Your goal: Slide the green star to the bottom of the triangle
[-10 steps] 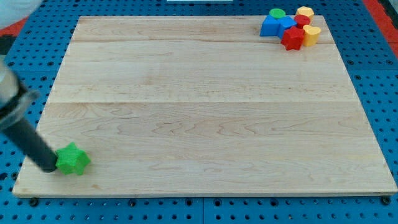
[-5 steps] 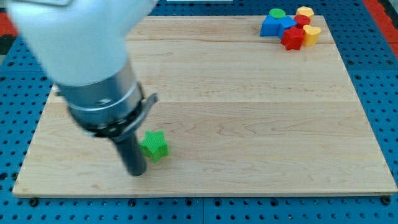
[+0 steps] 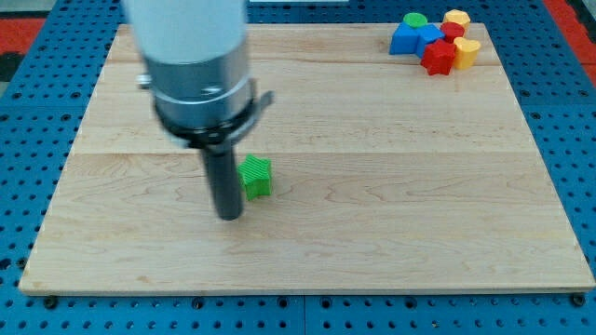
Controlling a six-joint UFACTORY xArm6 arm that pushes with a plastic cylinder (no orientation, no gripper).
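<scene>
While the arm's pale housing fills the view's upper left, my tip (image 3: 229, 216) rests on the wooden board (image 3: 391, 214) just to the view's left of the green star (image 3: 255, 177), a little below it, with the dark rod's side touching or nearly touching the star's left edge. No jaws exist on this rod, so nothing is clamped — the star simply sits loose on the wood beside it. That star lies left of the board's centre, well apart from every other block. All the others crowd the view's top right corner: a blue triangle-like block (image 3: 404, 38) at the cluster's left, a green round block (image 3: 415, 20) sitting at its top edge, another blue block (image 3: 430, 35) just beside it, a red block (image 3: 453, 30) between the blue ones and a yellow block (image 3: 456, 18) at the top, then a red star-like block (image 3: 438, 57) and a second yellow block (image 3: 467, 51) at the cluster's bottom right. These pieces touch or nearly touch one another; exact shapes are hard to make out at this size. Between the green star and the blue triangle stretches bare wood — nothing stands in that line, though the red star-like block lies just below and right of the triangle. Around the board shows blue perforated table (image 3: 568, 140).
</scene>
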